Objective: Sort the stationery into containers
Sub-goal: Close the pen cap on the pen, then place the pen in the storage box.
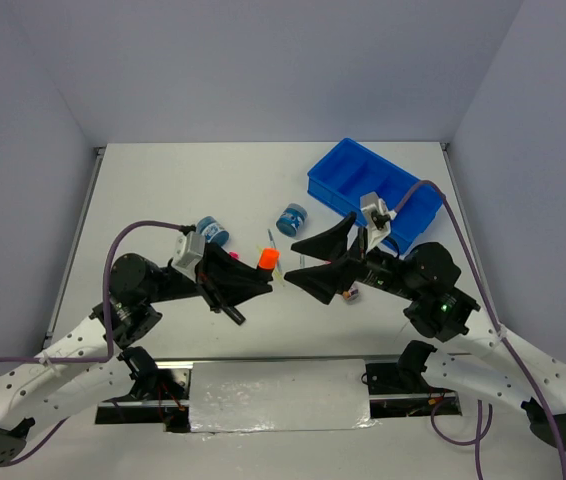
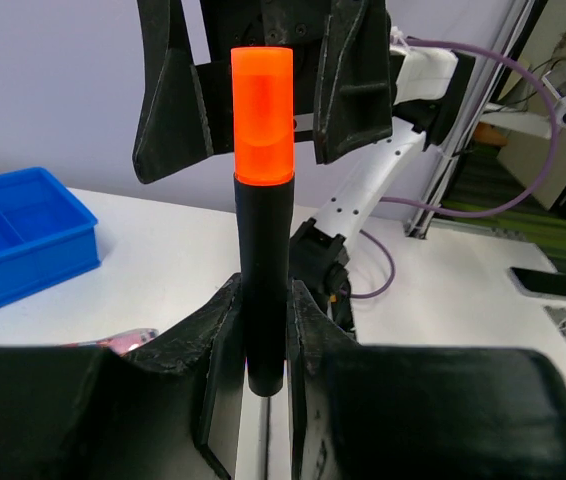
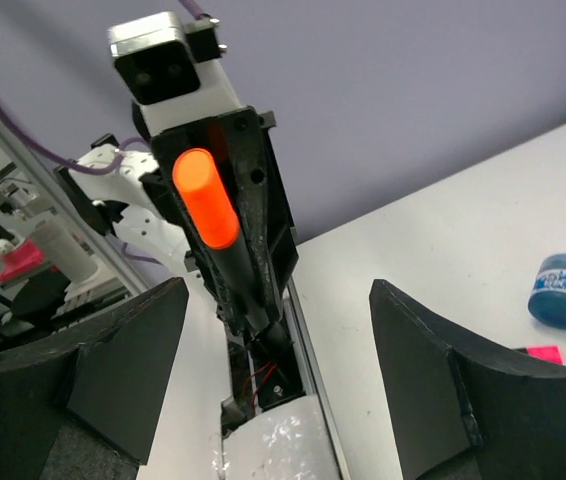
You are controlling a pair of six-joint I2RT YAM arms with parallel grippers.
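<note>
At centre-left, the left gripper is clamping the black barrel of the orange-capped highlighter. Just right of it, the right gripper is gaping wide around nothing, facing the cap. The blue tray is sitting upper right.

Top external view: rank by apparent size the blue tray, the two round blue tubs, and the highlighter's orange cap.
1. blue tray, by far the largest.
2. left-hand tub and right-hand tub: they look alike, so no ranking between them.
3. orange cap: smallest, though raised nearer the camera.
</note>
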